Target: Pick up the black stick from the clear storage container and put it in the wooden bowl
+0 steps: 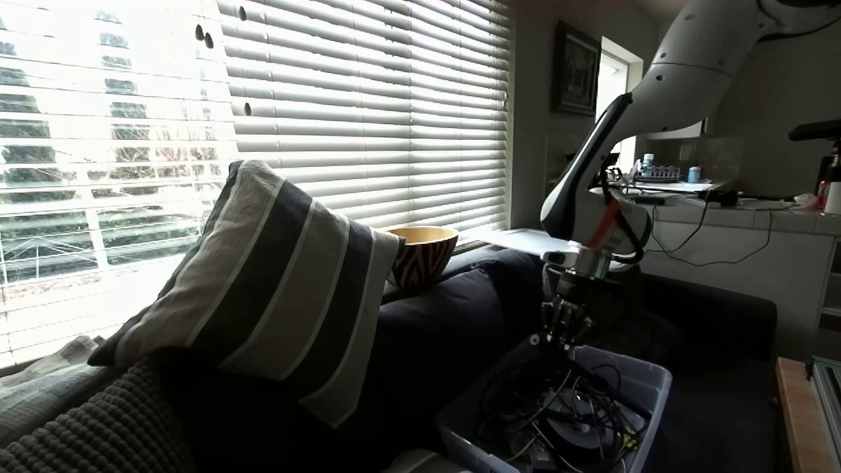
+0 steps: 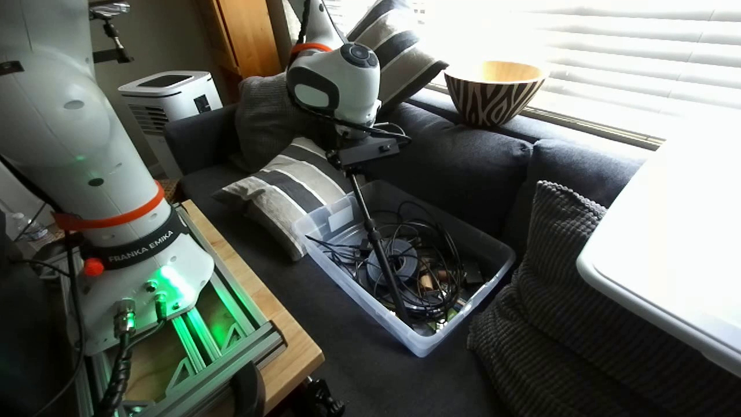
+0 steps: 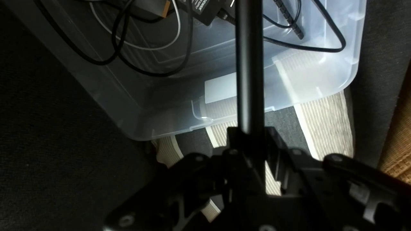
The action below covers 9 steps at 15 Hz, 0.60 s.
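One black stick, upper end pinched between the fingers, the rest slanting down beneath

Dark grey fabric sofa; striped grey-and-cream fabric cushion beside white slatted blinds; dark grey ribbed fabric cushion.

Arm bent; gripper downward, clamped

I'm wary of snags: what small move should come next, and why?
Probably a lift, before any swing: the pincer holds the stick, whose lower end seems to be among the cables in the bin, and the bowl stands higher.
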Motion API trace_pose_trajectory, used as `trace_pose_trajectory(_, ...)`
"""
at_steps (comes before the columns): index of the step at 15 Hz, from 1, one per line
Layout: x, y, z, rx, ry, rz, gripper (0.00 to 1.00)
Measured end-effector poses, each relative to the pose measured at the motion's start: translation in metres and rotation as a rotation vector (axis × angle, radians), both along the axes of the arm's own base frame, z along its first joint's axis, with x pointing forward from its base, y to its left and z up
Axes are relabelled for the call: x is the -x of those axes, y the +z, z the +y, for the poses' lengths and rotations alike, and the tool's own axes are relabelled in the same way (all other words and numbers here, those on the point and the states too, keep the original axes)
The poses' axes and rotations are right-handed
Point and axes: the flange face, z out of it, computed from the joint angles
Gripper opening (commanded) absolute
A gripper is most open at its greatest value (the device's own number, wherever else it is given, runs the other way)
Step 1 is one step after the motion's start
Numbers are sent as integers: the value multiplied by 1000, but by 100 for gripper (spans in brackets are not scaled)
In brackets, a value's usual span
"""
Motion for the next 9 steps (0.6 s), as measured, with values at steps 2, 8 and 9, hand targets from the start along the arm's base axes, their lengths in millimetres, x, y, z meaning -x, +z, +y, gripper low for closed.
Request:
trace_pose_trajectory(2, 0, -1, -2, -22, 0, 11, 6)
trace_pose_trajectory(8, -5, -26, 6, -71, 19, 34, 6)
trace_pose_trajectory(9, -6, -35, 11, -81, 21, 39, 6)
